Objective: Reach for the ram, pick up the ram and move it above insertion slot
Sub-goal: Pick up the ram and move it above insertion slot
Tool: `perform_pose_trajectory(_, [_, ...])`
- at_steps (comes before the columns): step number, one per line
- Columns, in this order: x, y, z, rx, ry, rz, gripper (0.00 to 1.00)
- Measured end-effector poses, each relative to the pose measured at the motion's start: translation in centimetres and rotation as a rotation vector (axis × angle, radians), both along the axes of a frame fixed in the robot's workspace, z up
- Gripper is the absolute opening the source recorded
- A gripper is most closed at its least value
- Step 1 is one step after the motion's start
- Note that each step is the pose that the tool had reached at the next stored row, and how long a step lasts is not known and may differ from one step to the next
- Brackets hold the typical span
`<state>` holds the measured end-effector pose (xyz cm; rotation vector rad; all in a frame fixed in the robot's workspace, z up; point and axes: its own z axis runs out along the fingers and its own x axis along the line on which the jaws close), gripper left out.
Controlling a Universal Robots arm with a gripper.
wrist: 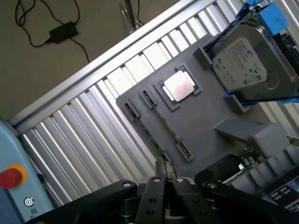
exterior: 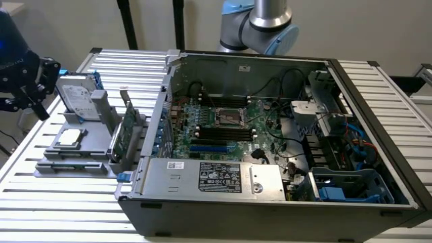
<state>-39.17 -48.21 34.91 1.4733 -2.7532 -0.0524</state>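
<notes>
From where I stand, the end effector (exterior: 30,98) hangs at the exterior view's left edge, above the slatted table (exterior: 60,212) and up beside the grey holder (exterior: 84,136) that carries the spare parts. In the wrist view its two black fingers (wrist: 156,196) are pressed together with no gap between the tips, and there is nothing between them (it is empty-handed). The ram (wrist: 150,136) stands on its thin green edge in a slot along one rim of the holder, between small grey clips, and the closed fingertips sit over one end of it; I cannot tell whether they touch it, though in the exterior view the end effector looks well clear of the holder. On the same holder a processor chip (wrist: 180,86) lies flat in its square recess, and past it a silver hard drive (wrist: 245,65) leans in a blue-edged cradle. An expansion card (exterior: 121,134) stands upright on the holder's far side, next to the open computer case (exterior: 270,212). Inside the case the dark insertion slot (exterior: 226,132) rows run across the motherboard just below the processor socket, well apart from the ram.
</notes>
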Motion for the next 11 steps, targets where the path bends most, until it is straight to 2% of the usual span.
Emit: perform_pose_trajectory(11, [0.00, 0.00, -0.22, -0.0001, 0.0001, 0.201, 0.11])
